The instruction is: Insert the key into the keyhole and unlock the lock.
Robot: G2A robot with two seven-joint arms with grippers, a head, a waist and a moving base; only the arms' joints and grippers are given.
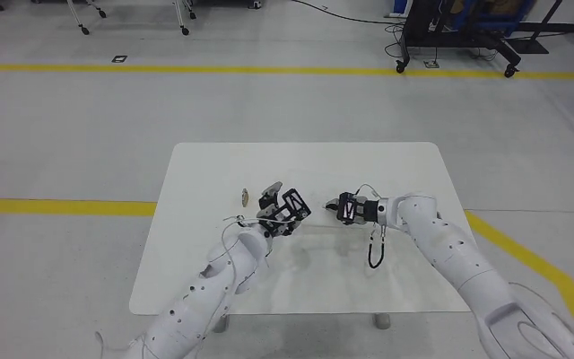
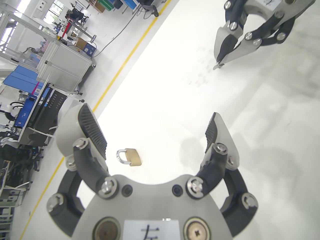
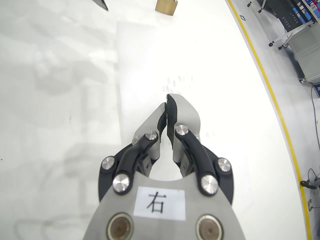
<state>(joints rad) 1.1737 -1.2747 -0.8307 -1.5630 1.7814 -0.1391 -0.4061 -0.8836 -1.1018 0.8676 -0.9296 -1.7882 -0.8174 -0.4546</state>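
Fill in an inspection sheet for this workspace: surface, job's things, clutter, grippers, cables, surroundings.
Surface: white table, faint smudges.
Job's things: brass padlock standing upright, shackle closed; small metal piece, likely the key, at the right gripper's tips.
Clutter: nothing seen.
Grippers: left gripper open, above the table near the padlock; right gripper shut on the key.
Cables: black loop hanging at the right arm; floor cables behind.
Surroundings: yellow floor lines, wheeled frame.
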